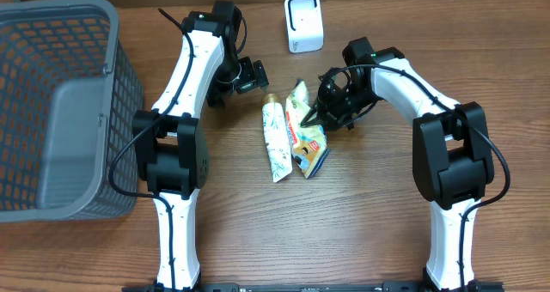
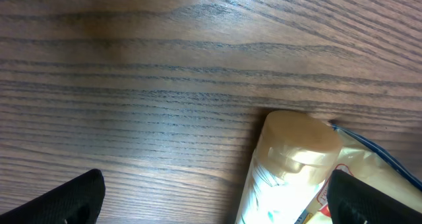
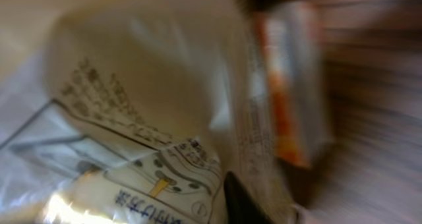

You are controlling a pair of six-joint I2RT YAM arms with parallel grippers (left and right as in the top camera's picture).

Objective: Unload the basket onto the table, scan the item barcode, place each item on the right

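The scanner (image 1: 303, 22) stands by the far edge of the tabletop (image 1: 344, 232). The goods lie near the middle, just in front of it, presumably for a short lift to its face: a tube (image 1: 276, 142) beside overlapping packets (image 1: 308, 137). The left claw (image 1: 249, 76) hangs spread wide over the tube's cap, holding nothing. The right claw (image 1: 316, 113) is down on the packets; whether it grips one I cannot tell.

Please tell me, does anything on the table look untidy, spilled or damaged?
Only a small heap stands out: mid-table, the tube and the packets lie askew, the packets overlapping and crumpled beside the tube. Nothing looks spilled or torn. The right wrist view is too blurred to check finer damage.
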